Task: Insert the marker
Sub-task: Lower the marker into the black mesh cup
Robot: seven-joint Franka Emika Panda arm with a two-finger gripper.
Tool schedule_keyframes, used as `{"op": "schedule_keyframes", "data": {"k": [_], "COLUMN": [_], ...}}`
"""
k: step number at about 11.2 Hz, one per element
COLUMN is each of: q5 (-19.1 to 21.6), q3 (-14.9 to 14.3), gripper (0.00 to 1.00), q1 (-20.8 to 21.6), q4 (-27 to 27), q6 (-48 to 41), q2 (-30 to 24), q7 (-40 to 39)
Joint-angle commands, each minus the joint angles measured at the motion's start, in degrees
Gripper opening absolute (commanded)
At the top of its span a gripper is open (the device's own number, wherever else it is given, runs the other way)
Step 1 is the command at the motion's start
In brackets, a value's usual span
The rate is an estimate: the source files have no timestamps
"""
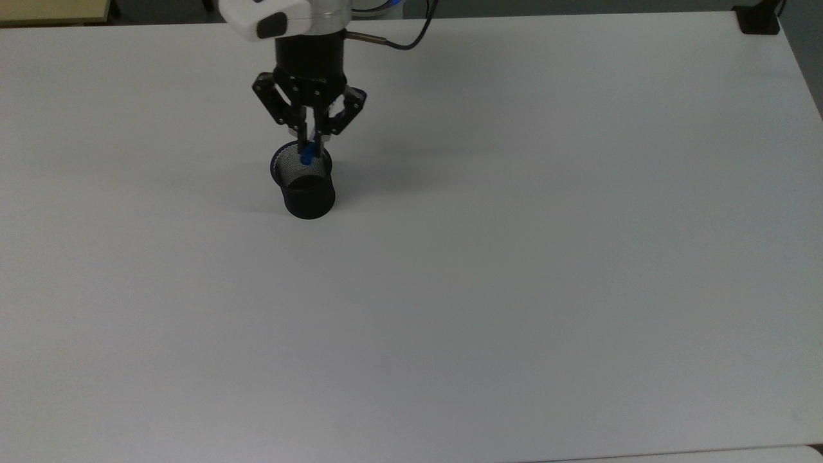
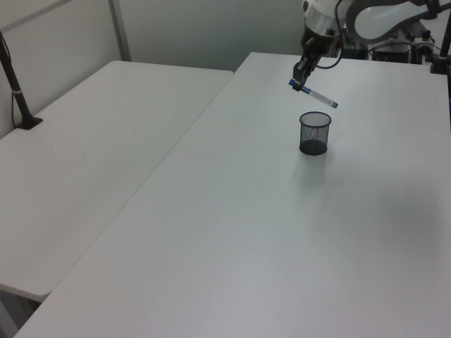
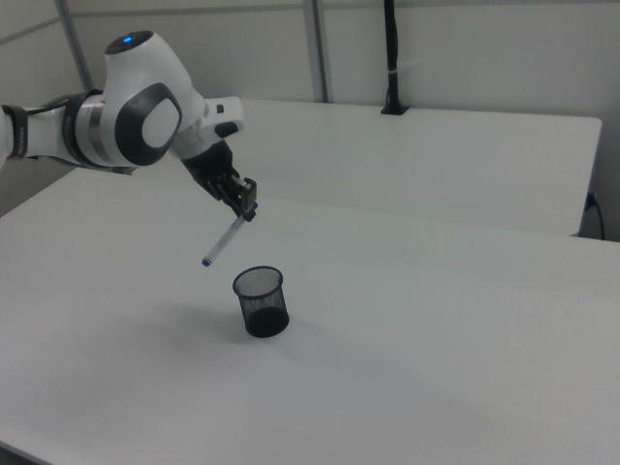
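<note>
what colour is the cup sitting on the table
Black mesh cup, see-through wire weave; it shows best in the right view.

No words, numbers or brand marks can be read anywhere. The marker [image 2: 313,95], held above the mesh cup [image 2: 314,132], carries blue print on its barrel, but it is too small to make out.

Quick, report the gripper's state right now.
Gripper: shut on the marker, gripping it near its capped end and holding it tilted in the air above the black mesh cup.
</note>
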Motion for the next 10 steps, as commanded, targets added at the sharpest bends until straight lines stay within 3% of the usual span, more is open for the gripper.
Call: {"op": "schedule_keyframes", "data": {"k": [1, 10], "q5": [-2.6, -6.9], "q3": [0.2, 0.2], "gripper": [0.14, 0.14], "q1": [-2.0, -4.7], "q4": [-4.9, -10.1], "q6": [5.5, 27.4], "q2": [-1.6, 3.1], "q7": [1.1, 2.4]}}
